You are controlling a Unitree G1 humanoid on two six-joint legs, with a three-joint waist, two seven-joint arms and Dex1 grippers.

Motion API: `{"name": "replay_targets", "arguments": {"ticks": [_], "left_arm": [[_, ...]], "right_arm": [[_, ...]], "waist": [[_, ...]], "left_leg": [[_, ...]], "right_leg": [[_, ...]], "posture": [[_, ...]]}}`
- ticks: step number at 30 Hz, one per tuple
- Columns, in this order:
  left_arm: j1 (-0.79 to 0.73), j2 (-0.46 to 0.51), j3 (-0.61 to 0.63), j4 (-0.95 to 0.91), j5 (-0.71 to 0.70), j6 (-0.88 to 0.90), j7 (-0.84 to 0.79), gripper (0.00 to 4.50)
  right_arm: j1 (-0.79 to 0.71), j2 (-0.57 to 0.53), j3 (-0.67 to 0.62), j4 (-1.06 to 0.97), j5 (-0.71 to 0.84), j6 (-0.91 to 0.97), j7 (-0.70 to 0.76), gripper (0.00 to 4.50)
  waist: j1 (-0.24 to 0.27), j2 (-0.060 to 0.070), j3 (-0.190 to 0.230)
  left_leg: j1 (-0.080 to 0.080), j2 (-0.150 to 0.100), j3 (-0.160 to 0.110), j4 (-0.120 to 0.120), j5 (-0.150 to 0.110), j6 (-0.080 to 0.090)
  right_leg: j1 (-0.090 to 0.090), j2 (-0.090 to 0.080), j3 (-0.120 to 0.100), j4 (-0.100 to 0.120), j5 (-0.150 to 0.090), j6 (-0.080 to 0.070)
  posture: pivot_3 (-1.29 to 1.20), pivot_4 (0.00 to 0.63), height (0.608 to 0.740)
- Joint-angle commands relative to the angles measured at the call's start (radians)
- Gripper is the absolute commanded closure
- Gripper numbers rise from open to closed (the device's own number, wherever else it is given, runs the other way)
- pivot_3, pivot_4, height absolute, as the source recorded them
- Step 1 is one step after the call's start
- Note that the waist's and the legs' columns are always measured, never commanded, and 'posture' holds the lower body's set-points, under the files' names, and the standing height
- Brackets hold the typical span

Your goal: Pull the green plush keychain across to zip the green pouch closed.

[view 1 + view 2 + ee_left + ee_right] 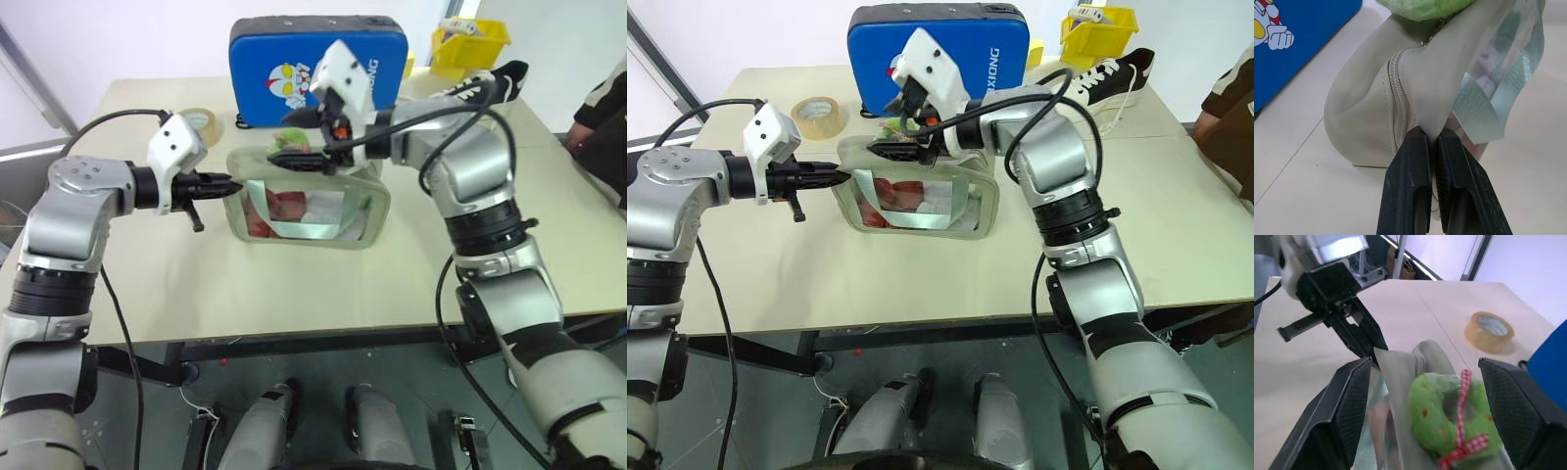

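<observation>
The pouch [309, 211] stands at frame centre, pinched at its left end by the left gripper [227, 183], whose arm is held level from the left. The keychain [1447, 418] rests on the pouch top, bracketed by the spread right gripper [294, 142], reached in from the right. The keychain should be clamped squarely and drawn along the zipper while the pouch end is braced.

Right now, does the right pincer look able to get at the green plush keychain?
Probably yes. The right pincer stands open with the green plush keychain between its fingers and nothing in between, while the left pincer pinches the green pouch at its end, holding it.
</observation>
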Motion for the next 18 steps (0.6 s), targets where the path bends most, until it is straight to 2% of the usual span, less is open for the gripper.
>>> {"name": "replay_targets", "arguments": {"ticks": [1,3,4,5,10,14,18], "left_arm": [[-0.017,0.006,0.003,-0.028,-0.006,-0.008,0.002,4.50],[-0.015,0.006,0.004,-0.032,-0.004,-0.006,0.008,4.50],[-0.014,0.004,0.005,-0.036,-0.006,-0.003,0.011,4.50],[-0.014,0.003,0.007,-0.038,-0.007,0.000,0.014,4.50],[-0.021,-0.001,0.007,-0.032,-0.009,-0.001,0.021,4.50],[-0.028,-0.005,0.005,-0.020,-0.006,-0.006,0.024,4.50],[-0.020,-0.009,0.006,-0.025,-0.009,0.000,0.026,4.50]], "right_arm": [[-0.038,-0.003,-0.004,0.012,-0.003,0.001,0.005,0.89],[-0.038,-0.008,0.013,0.033,-0.019,-0.004,0.006,0.89],[-0.036,-0.010,0.020,0.039,-0.025,-0.007,0.010,1.44],[-0.034,-0.013,0.026,0.041,-0.029,-0.008,0.014,1.71],[-0.028,-0.037,0.049,0.032,-0.063,-0.050,0.033,4.38],[-0.026,-0.062,0.045,0.024,-0.088,-0.081,0.023,4.47],[-0.006,-0.210,-0.013,-0.067,-0.152,-0.100,-0.032,4.47]], "waist": [[-0.001,0.000,0.000],[-0.002,0.000,0.000],[-0.003,0.000,0.000],[-0.004,0.000,0.000],[-0.005,0.000,0.000],[-0.003,0.000,0.000],[0.004,0.000,0.000]], "left_leg": [[0.000,0.000,0.000,0.000,0.000,0.000],[0.000,0.000,0.000,0.000,0.000,0.000],[0.000,0.000,0.000,0.000,0.000,0.000],[0.000,0.000,0.000,0.000,0.000,0.000],[0.000,0.000,0.000,0.000,0.000,0.000],[0.000,0.000,0.000,0.000,0.000,0.000],[-0.001,0.000,0.000,0.000,0.000,0.000]], "right_leg": [[0.000,0.000,0.000,0.000,0.000,0.000],[0.000,0.000,0.000,0.000,0.000,0.000],[0.000,0.000,0.000,0.000,0.000,0.000],[0.000,0.000,0.000,0.000,0.000,0.000],[0.000,0.000,0.000,0.001,0.000,0.000],[0.000,0.000,0.000,0.001,0.000,0.000],[-0.001,-0.001,0.000,0.000,0.000,0.001]], "posture": [[0.00,0.150,0.740],[0.00,0.150,0.740],[0.00,0.150,0.740],[0.00,0.150,0.740],[0.00,0.150,0.740],[0.00,0.150,0.740],[0.00,0.150,0.740]]}}
